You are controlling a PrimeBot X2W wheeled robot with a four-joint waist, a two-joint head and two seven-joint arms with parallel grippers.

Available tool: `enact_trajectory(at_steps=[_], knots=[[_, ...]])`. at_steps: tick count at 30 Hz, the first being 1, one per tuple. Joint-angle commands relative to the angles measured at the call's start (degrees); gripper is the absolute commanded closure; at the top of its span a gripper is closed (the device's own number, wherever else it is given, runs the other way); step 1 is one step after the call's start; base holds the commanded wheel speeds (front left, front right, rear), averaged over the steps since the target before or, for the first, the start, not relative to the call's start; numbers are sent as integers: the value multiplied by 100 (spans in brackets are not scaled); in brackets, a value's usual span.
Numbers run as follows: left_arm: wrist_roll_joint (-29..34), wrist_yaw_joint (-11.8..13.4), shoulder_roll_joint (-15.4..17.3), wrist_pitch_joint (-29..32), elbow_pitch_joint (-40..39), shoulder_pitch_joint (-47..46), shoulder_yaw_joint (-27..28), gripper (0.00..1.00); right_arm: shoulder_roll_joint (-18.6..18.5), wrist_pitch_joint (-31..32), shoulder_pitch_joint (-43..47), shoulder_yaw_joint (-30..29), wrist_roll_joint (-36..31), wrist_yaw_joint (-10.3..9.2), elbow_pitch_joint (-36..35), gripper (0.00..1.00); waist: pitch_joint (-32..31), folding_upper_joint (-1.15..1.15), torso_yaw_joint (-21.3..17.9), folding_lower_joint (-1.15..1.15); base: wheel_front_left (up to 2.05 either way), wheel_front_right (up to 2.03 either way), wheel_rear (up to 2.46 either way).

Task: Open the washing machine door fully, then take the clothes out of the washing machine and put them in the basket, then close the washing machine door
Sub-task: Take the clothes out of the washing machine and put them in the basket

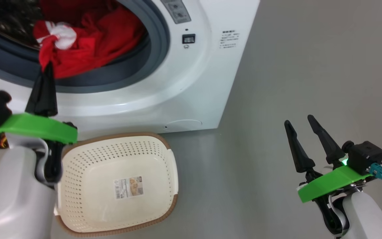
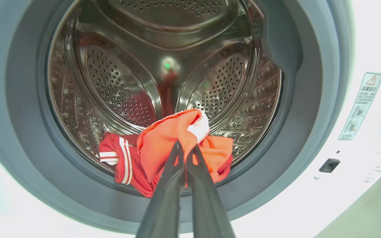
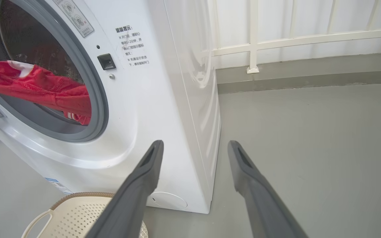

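The clothes (image 1: 91,43) are seen at the lower edge of the opening of the washing machine (image 1: 197,86). One fold is pinched at the tips of the fully closed left gripper (image 1: 47,68). The basket (image 1: 118,135) is placed just below it. The right gripper (image 1: 298,120) is spread wide, with nothing in it, well apart from the clothes

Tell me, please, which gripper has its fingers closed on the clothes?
The left gripper: its fingers pinch the red clothes in the washer, while the right gripper is open, holding nothing.

Right claw (image 1: 298,119): long black tapered fingers (image 1: 297,149); green wrist plate (image 1: 330,182); white forearm (image 1: 366,212); teal cable plug (image 1: 381,172).
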Motion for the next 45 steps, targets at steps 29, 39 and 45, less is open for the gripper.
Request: enact_trajectory(at_steps=[29,39,45], knots=[[477,151,85,150,-3145,2869,387,100,-183,-69,259,30,46,51,-201,0,-259,0,479,0,0,0,0],[456,16,-158,40,-926,2523,-261,100,-157,-69,177,80,41,51,-214,0,-52,0,330,0,0,0,0],[316,-13,-271,-18,496,2000,-682,100,-132,-69,83,99,36,51,-222,0,123,0,202,0,0,0,0]])
